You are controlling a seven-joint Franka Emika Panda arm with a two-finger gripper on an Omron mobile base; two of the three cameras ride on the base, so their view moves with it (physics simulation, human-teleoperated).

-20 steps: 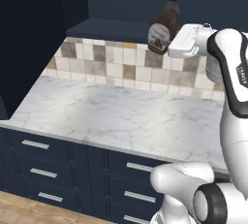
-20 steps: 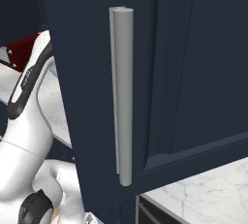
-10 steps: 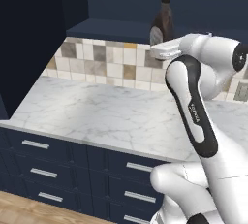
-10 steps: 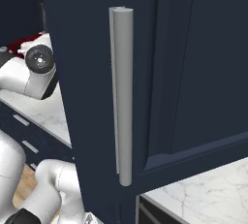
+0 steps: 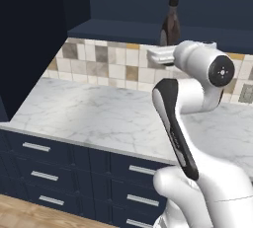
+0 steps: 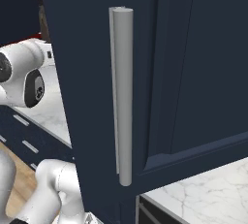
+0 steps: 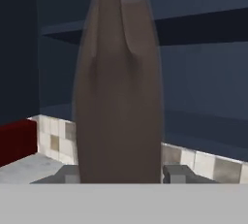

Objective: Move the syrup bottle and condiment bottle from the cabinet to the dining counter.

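The syrup bottle (image 7: 118,87) stood upright between the fingers (image 7: 178,173) of the gripper (image 7: 121,174), which was clamped on its brown body. In the left base view the syrup bottle rose just above the gripper (image 5: 160,54), in front of the open cabinet (image 5: 148,27). Below the gripper lay the marble countertop (image 5: 94,118), backed by a tiled wall (image 5: 108,64).

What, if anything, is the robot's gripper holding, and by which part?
The gripper holds the syrup bottle by the lower part of its wide body, one fingertip on each side, in front of the open cabinet.
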